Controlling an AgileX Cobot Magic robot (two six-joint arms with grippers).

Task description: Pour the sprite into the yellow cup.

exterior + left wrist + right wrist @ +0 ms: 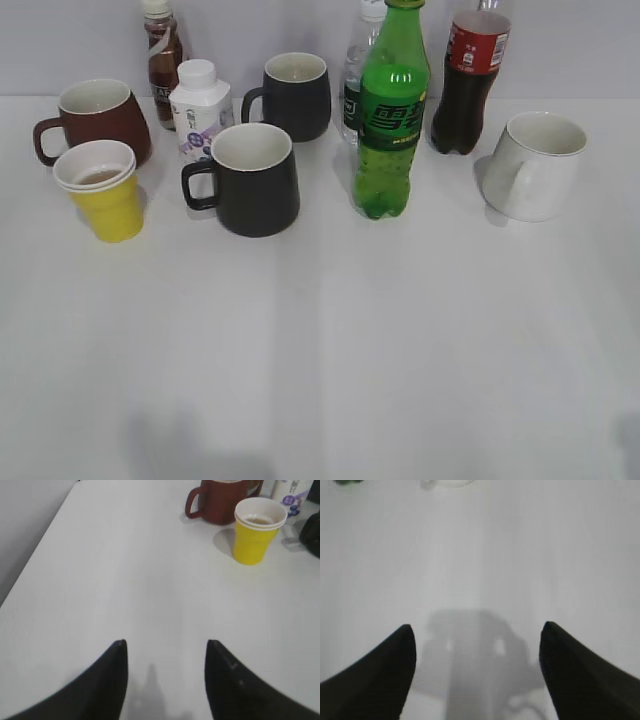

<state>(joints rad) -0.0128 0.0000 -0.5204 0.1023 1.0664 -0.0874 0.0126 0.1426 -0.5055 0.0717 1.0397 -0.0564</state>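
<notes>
Sprite (392,115): upright on the white table (330,340), cap on, right of centre in the back row, just in front of a clear water bottle (358,70) and beside the red-labelled cola bottle (470,80). White mug (535,165) further right, handle turned toward the front, slightly left. Yellow cup (103,190) at far left, well apart from the sprite, upright, a little brownish liquid visible at the bottom; looks like two cups nested, judging by the doubled white rim. Brown mug (95,120) directly behind the cup, touching or nearly so, hard to tell which. Black mug (250,178) between cup and sprite, handle pointing left; a second dark mug (292,95) behind it. Small white bottle with purple print (198,108) and a brown drink bottle (162,58) in the back row at left.

Left claw (166,660): open at a moderate width, holding nothing, hovering over bare table with the yellow cup (256,537) and brown mug (220,500) ahead and to the right. Right claw (476,650): spread wide, empty, over bare table, its shadow on the surface below; only a sliver of green (347,482) at the top left edge and a blurred pale object beside it, too indistinct to name.
</notes>
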